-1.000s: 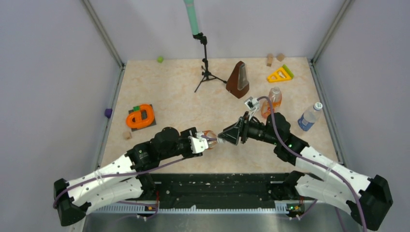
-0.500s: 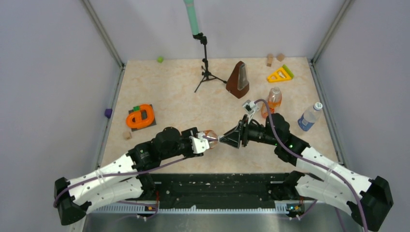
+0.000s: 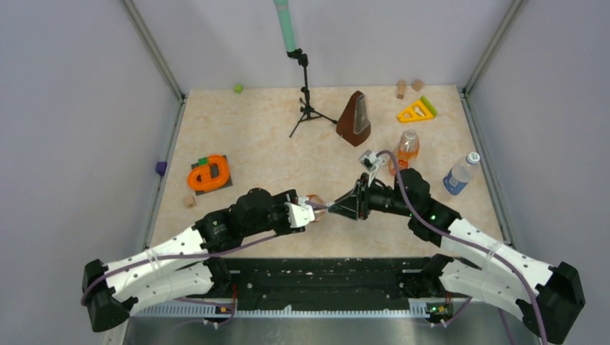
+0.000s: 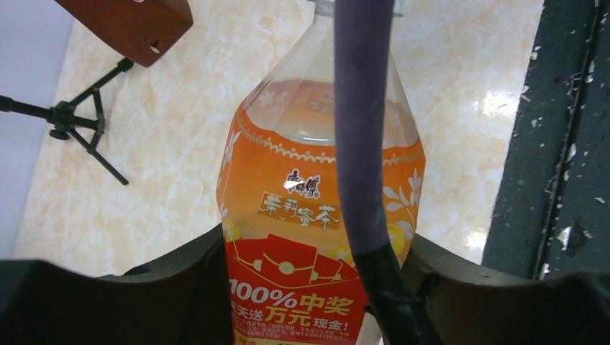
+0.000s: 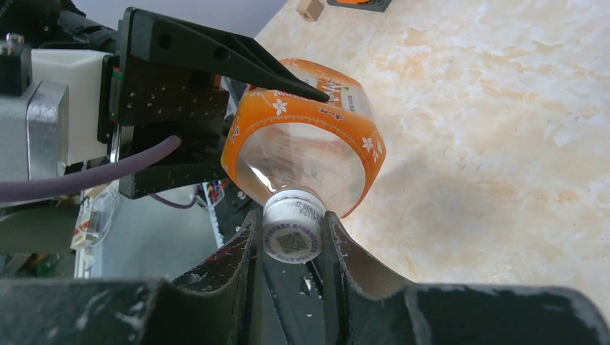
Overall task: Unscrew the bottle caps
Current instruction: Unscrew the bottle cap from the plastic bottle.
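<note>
Small white plastic cap (image 5: pixel 291 231) is pinched in my right claw (image 5: pixel 290 241); my left claw (image 4: pixel 316 259) grips its clear orange-labelled bottle (image 4: pixel 288 208).

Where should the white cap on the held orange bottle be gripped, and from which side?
Grip the white cap across its round side wall, end-on from the neck end. The orange-labelled bottle lies sideways in the left end effector, so the cap's top faces the right end effector, which is shut on it.
</note>
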{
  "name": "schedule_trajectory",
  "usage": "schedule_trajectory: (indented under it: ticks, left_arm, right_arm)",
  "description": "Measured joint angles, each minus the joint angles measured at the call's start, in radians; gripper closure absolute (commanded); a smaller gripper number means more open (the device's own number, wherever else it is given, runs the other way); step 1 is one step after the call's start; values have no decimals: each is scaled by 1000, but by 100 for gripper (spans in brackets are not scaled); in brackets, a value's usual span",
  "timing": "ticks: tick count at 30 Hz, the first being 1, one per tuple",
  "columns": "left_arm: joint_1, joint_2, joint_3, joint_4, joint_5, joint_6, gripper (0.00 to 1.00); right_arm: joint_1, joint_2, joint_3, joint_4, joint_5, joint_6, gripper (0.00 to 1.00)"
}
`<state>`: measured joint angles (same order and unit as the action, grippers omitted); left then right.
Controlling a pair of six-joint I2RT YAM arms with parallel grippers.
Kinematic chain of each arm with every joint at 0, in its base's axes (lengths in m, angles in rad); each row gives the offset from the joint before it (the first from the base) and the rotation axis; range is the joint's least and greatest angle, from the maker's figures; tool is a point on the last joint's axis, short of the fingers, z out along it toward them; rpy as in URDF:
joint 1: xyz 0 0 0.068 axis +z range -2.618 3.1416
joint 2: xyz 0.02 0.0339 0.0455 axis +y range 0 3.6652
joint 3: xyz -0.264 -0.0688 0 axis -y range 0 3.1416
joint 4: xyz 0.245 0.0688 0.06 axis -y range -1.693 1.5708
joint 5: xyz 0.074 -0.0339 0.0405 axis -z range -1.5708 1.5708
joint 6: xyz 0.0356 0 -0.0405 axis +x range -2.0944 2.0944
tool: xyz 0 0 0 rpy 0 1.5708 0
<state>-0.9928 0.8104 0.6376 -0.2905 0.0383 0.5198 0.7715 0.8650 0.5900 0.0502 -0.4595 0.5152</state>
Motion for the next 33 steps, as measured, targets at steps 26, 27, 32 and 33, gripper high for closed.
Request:
schedule_trajectory:
  ticks: [26, 27, 32, 33]
  left_arm:
    - [47, 24, 104, -138, 101, -204, 100]
    - [48, 22, 105, -134, 85, -207, 100]
    - [78, 7, 101, -103, 12, -169, 100]
    - [78, 3, 97, -97, 10, -154, 100]
  right_arm:
    - [-2, -13, 60, -37, -127, -403, 45]
    - [-2, -13, 65, -43, -119, -394, 39]
    - [0, -28, 66, -47, -26, -262, 35]
    - [0, -33, 66, -43, -12, -235, 35]
